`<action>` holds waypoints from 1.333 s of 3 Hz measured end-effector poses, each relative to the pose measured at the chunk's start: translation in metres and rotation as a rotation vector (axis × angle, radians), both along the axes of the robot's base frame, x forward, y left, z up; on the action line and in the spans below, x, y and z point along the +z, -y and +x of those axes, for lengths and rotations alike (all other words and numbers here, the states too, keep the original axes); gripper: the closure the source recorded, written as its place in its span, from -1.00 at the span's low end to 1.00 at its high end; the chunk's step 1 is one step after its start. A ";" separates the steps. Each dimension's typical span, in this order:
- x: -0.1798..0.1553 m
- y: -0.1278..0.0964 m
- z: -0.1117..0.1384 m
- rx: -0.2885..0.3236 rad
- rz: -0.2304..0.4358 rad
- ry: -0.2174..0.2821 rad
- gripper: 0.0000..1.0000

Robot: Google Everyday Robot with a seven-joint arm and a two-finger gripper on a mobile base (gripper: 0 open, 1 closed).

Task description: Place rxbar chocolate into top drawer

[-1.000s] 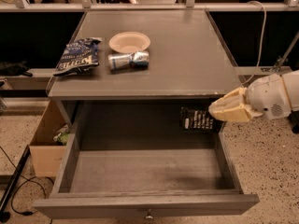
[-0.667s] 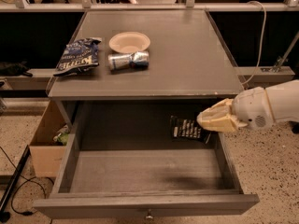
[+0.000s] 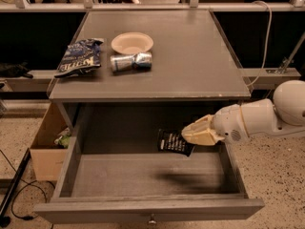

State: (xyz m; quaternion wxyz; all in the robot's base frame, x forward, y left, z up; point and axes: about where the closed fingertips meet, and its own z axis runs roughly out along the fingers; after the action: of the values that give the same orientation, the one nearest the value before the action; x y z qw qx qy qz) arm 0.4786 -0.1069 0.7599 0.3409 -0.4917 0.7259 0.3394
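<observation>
Gripper [image 3: 190,136] clamped on the rxbar chocolate [image 3: 172,142] over the open top drawer [image 3: 147,208].
The cream gripper reaches in from the right, closed on the bar's right edge; the dark bar hangs above the drawer's rear right part, below the grey table [image 3: 190,56] edge; on the table lie a blue chip bag [image 3: 79,57], a can [image 3: 131,61] on its side and a paper bowl [image 3: 132,43]; a cardboard box [image 3: 46,156] stands left.

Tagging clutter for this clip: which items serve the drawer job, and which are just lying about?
Job: rxbar chocolate, held by the end effector over the open top drawer.
Lying about: chip bag, can, paper bowl on the table; cardboard box beside it.
</observation>
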 end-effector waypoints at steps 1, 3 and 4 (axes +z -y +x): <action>-0.021 -0.010 0.015 -0.033 -0.011 -0.003 1.00; -0.041 -0.009 0.023 -0.081 -0.052 0.000 1.00; -0.056 -0.016 0.017 -0.071 -0.062 -0.024 1.00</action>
State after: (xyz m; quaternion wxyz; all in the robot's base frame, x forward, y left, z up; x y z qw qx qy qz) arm 0.4959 -0.0911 0.7036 0.3287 -0.4720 0.7568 0.3104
